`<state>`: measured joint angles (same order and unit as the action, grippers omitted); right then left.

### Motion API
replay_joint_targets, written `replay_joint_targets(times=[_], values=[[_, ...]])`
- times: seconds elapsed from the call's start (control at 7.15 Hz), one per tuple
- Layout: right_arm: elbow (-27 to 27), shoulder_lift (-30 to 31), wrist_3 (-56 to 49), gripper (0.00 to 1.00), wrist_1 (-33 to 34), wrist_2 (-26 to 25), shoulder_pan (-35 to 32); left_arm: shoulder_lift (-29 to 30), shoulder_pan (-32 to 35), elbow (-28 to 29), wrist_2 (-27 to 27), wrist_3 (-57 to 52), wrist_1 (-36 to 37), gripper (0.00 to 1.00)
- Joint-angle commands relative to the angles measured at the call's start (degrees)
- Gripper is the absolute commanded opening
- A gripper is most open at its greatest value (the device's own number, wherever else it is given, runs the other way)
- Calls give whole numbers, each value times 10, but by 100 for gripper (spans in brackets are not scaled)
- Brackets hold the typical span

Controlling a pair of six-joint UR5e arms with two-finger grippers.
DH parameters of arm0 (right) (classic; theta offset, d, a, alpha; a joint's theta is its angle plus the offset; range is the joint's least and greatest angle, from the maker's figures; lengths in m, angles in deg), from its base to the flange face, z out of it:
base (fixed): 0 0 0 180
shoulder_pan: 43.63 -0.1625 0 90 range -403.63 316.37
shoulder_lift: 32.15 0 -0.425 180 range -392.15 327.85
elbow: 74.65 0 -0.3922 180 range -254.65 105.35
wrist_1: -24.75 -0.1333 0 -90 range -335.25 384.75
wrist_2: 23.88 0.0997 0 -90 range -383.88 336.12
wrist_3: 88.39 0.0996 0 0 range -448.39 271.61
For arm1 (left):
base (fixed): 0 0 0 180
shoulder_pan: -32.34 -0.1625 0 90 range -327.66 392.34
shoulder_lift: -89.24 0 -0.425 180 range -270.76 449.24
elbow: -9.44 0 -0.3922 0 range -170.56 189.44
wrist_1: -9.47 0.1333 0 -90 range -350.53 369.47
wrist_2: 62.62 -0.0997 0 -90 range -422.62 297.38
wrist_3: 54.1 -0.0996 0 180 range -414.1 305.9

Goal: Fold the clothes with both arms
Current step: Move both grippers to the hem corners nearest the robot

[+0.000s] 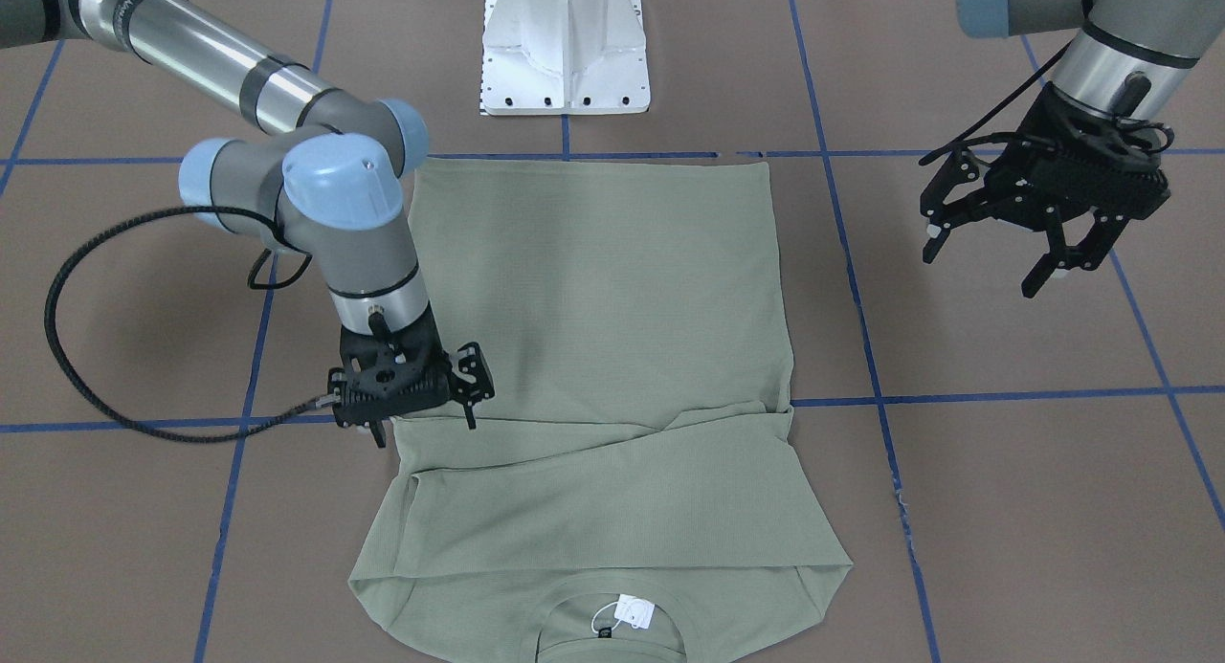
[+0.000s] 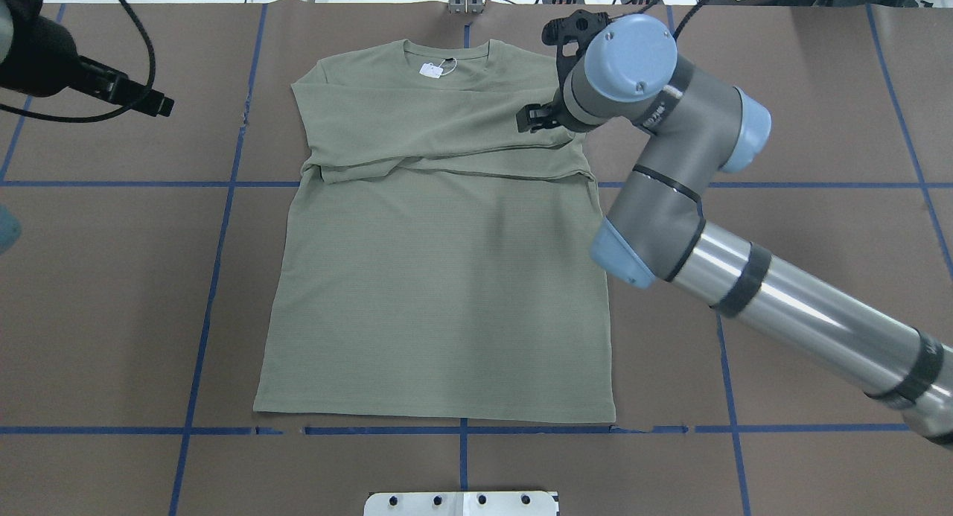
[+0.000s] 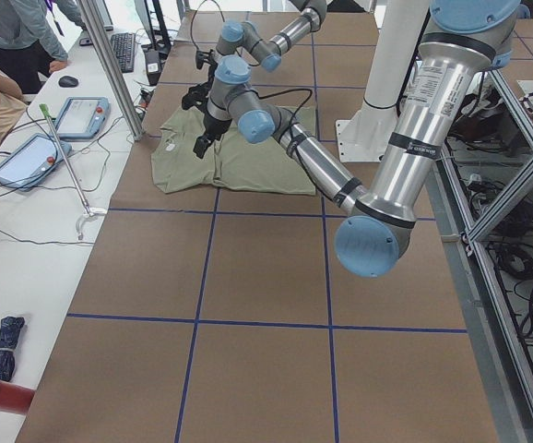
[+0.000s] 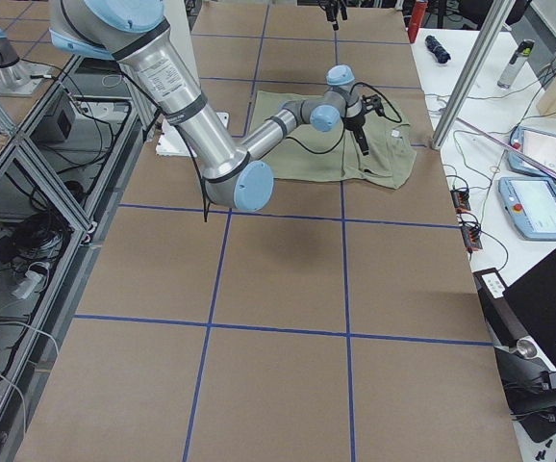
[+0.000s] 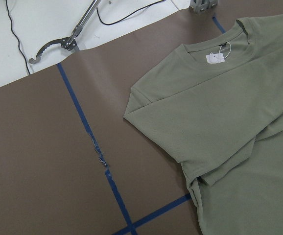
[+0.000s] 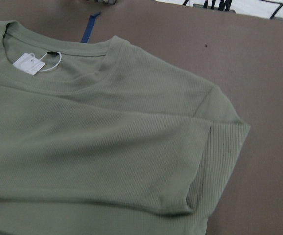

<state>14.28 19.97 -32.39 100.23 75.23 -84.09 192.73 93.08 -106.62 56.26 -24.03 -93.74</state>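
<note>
In the front-facing view the shirt point(image 1: 593, 290) lies flat on the brown tabletop point(image 1: 1005, 510). It fills the middle of the frame, collar at the bottom edge and hem at the top. Nearest, at bottom centre, the white tag point(image 1: 634, 610) sits inside the neckline. Just above it the sleeves point(image 1: 612, 472) are folded across the chest in an overlapping band, and one cuff ends close to the shoulder at lower left.

At the left end of that band the right arm point(image 1: 368, 261) points down at a slant, its jaws low over the border of the fabric. They look parted with no cloth between them, though I cannot tell whether the tips touch the shirt. Farther off, at upper right, the left arm point(image 1: 1120, 60) hangs well clear of the shirt with its jaws spread wide and empty. Beyond the hem stands the white pedestal point(image 1: 565, 51).

The shirt is probably a thin ribbed knit: light, soft and limp, with enough texture not to slip from a pinch, but likely to stretch and sag between two holds. The loose sleeves could slide off if one side rises first. The best holds are probably the two shoulder corners at the bottom of the frame, pinched through every layer, sleeve included. Both should lift level and together.
</note>
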Motion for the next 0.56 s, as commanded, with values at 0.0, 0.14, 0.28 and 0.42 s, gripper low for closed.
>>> replay_joint_targets(times=[0.0, 0.14, 0.28, 0.42], values=[[237, 127, 142, 100, 88, -28, 81, -124, -41, -43, -11, 146, -161, 100], [309, 186, 237, 98, 86, -94, 145, -174, -90, -44, -49, 220, -235, 100], [340, 219, 302, 98, 85, -156, 206, -189, -137, -52, -78, 281, -240, 100], [343, 234, 350, 96, 82, -192, 247, -189, -188, -56, -109, 336, -241, 100]])
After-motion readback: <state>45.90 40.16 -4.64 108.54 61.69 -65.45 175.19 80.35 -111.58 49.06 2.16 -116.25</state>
